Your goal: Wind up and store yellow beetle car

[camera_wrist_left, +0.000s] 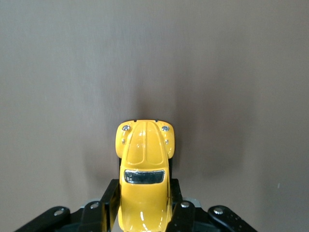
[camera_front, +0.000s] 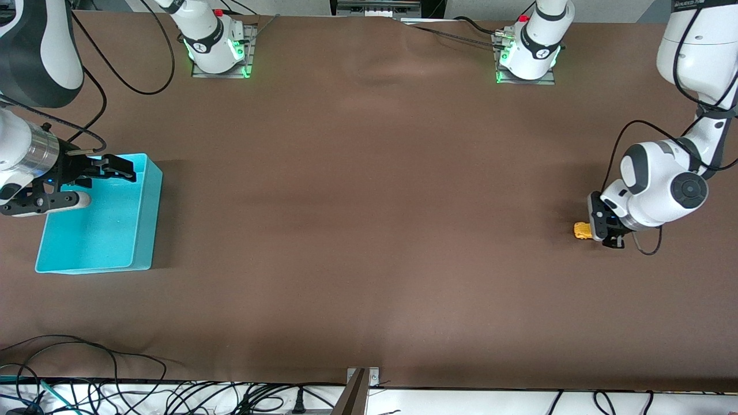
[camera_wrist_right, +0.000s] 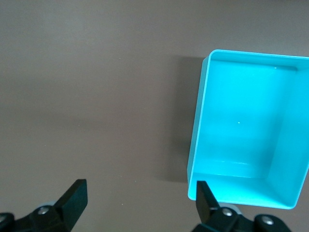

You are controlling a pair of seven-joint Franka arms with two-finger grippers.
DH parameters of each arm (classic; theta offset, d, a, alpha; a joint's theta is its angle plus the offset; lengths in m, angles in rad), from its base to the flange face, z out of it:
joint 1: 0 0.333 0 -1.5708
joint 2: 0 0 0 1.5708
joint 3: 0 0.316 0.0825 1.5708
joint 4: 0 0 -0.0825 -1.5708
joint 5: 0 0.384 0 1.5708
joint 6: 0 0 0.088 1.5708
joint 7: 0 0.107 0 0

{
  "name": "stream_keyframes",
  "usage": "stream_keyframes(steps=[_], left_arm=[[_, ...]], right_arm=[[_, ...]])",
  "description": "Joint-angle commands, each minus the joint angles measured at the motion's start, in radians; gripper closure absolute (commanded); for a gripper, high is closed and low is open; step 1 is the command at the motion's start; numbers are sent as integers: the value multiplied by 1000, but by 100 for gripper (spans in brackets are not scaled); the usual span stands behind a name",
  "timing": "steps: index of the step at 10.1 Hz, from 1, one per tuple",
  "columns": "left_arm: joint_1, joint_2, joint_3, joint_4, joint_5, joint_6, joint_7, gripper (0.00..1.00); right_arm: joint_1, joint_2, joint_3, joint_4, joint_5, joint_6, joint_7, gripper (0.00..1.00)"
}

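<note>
- I see the turquoise bin (camera_front: 98,230) at the right arm's end, nothing in it; right gripper (camera_front: 98,181) hangs over it, fingers spread.
- Left gripper (camera_front: 605,227) clamps the yellow beetle car (camera_wrist_left: 144,169) on the table (camera_front: 369,230): glossy rounded body, dark window.

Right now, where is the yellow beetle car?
The yellow beetle car sits on the brown table at the left arm's end, between the fingers of the left gripper, which close on its sides.

The yellow beetle car (camera_front: 582,231) sits at the front view's right edge, mid-height; the bin (camera_front: 98,230) lies at the left edge, slightly higher.
</note>
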Motion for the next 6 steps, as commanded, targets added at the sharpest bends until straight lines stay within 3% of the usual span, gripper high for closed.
stream_keyframes(steps=[1, 6], left_arm=[[46, 92, -1, 51, 27, -4, 74, 100], [99, 105, 0, 86, 28, -4, 134, 100]], right_arm=[[0, 15, -1, 29, 15, -6, 10, 0], [-3, 15, -1, 29, 15, -6, 1, 0]])
